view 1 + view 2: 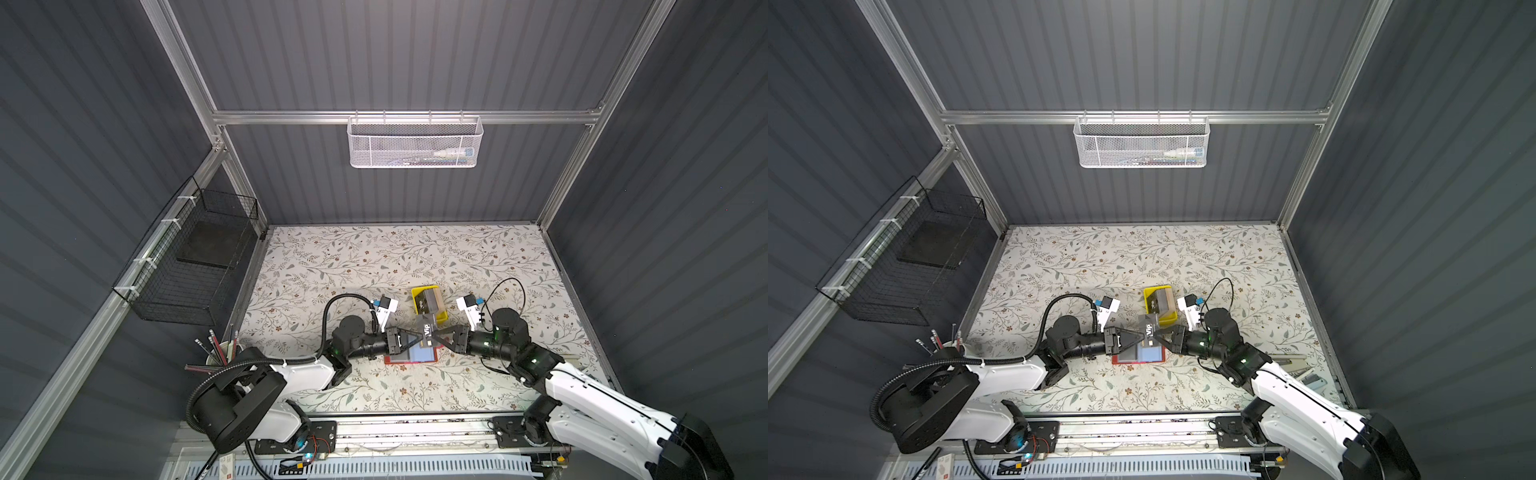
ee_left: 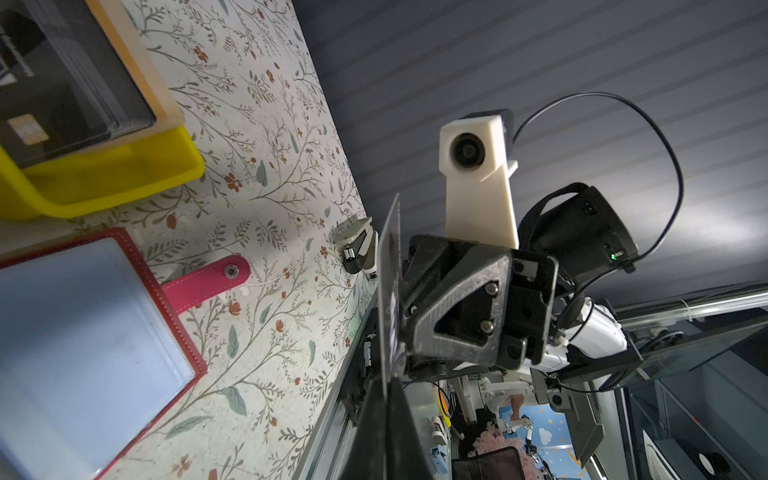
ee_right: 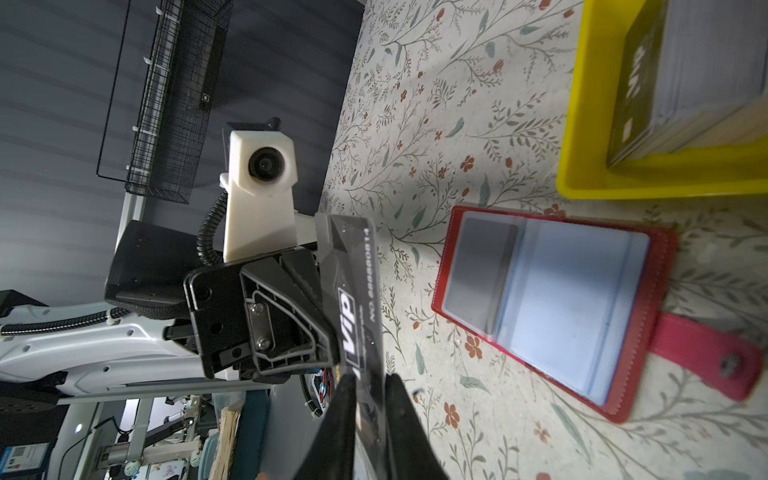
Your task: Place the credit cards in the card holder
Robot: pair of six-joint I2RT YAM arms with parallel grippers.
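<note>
A black credit card with white "VIP" lettering (image 1: 427,330) (image 1: 1148,332) hangs on edge between both grippers, well above the open red card holder (image 1: 409,361) (image 1: 1138,359). My left gripper (image 1: 417,337) (image 2: 388,386) is shut on one end of this card (image 2: 392,270). At the other end my right gripper (image 1: 434,337) (image 3: 370,386) has its fingers slightly apart, with the card (image 3: 357,299) in the gap. The card holder (image 3: 582,299) (image 2: 172,316) lies flat with clear pockets up, a grey card in one, its strap out to the side. More credit cards (image 1: 430,301) (image 3: 685,75) are stacked behind.
The stack sits in a small yellow tray (image 1: 419,289) (image 3: 623,183) just behind the holder. A cup of pencils (image 1: 220,353) stands at the front left. A black wire basket (image 1: 195,266) hangs on the left wall, a white mesh basket (image 1: 415,141) on the back rail.
</note>
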